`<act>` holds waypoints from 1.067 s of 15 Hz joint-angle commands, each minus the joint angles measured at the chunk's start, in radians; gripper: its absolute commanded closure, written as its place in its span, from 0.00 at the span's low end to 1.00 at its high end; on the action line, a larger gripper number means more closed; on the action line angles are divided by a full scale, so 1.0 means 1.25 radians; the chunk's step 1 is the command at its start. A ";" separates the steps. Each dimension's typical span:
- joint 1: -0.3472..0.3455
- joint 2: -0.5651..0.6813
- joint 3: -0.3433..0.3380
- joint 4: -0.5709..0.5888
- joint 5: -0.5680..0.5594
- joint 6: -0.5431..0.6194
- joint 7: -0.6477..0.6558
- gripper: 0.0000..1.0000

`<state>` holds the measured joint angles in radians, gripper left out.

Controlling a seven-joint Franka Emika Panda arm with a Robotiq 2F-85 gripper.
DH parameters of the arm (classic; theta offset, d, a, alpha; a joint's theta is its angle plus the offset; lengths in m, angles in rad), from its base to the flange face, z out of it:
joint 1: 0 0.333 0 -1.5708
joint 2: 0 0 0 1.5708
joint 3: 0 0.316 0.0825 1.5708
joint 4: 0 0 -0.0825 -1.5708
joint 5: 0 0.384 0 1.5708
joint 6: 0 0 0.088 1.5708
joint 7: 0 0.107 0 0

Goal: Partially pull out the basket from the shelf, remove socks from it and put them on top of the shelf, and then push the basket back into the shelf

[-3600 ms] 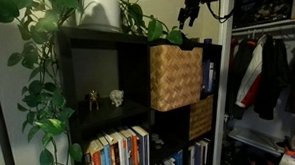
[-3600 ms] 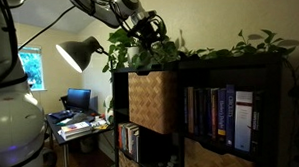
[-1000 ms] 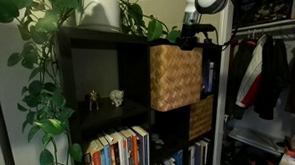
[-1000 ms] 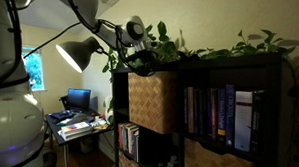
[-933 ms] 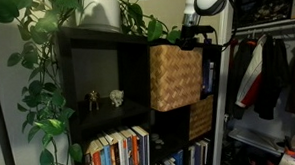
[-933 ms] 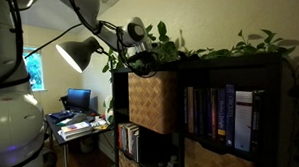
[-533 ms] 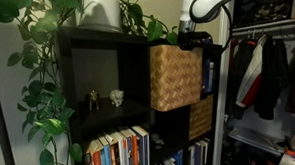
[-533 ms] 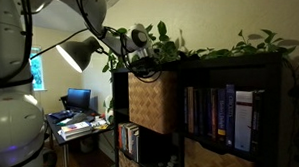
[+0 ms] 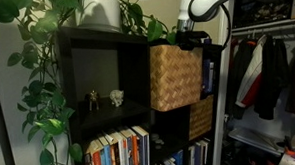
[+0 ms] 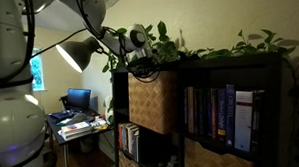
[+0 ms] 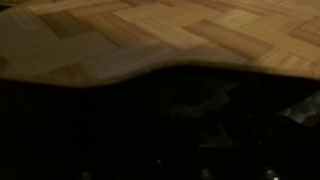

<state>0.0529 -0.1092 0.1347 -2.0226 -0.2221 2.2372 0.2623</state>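
basket [image 9: 174, 76]: sat in an upper compartment of the shelf [image 9: 105, 36], its front standing out past the shelf face in both exterior views.
figurines [image 9: 116, 96]: stood in the compartment beside the basket.
darker basket [image 9: 200, 117]: was below the basket, set further back.
books [image 9: 119, 152]: stood in the row under the figurines.
potted plant [image 9: 99, 12]: was on top of the shelf, with vines hanging down its side.
robot arm [image 9: 199, 5]: was above the basket's top rim.
hanging clothes [image 9: 267, 72]: were beside the shelf, on the basket's side.
lamp [image 10: 80, 51]: was beside the shelf, above a monitor [image 10: 80, 98].
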 commanded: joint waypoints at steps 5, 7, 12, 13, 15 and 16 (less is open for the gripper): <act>0.024 -0.081 -0.007 0.007 0.097 -0.038 -0.080 0.94; 0.029 -0.096 -0.009 0.014 0.129 -0.044 -0.108 0.97; 0.034 -0.123 -0.011 0.036 0.169 -0.075 -0.162 0.93; 0.034 -0.126 -0.012 0.043 0.171 -0.087 -0.172 0.93; 0.033 -0.133 -0.012 0.061 0.166 -0.120 -0.190 0.93; 0.032 -0.138 -0.012 0.070 0.161 -0.138 -0.200 0.93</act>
<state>0.0795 -0.2516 0.1346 -1.9636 -0.0374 2.1390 0.0617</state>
